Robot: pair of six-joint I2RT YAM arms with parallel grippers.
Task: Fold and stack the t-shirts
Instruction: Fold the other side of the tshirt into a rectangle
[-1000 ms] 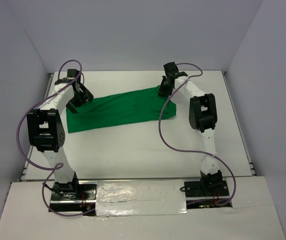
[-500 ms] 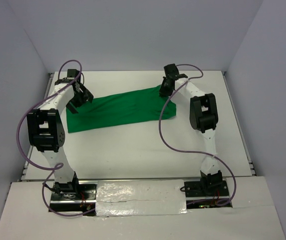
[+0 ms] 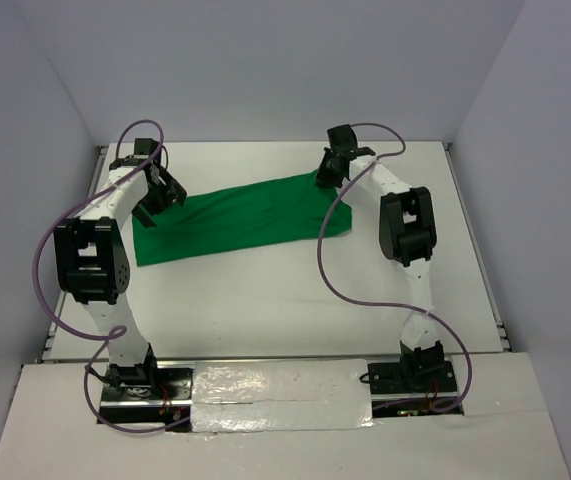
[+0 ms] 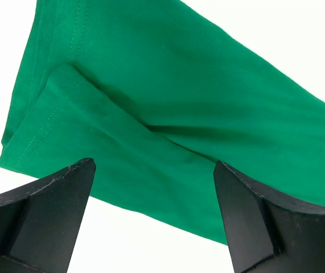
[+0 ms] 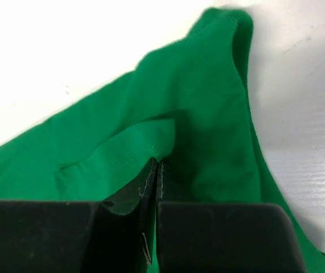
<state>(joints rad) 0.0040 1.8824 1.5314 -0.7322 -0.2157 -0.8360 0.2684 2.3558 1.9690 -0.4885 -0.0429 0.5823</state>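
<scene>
The counter lies bare and white on the near side of the t-shirt, between its long near edge and the arm bases; a narrower strip shows beyond its far edge. The t-shirt — bright green, folded into a long band — stretches across the far half, its left end close to the counter's left edge. The left claw hangs over that left end with its jaws spread wide, gripping nothing; stitched hems show between them. The right claw is pinched together on a raised fold of cloth at the t-shirt's far right corner. Count: 1 t-shirt, 2 claws.
</scene>
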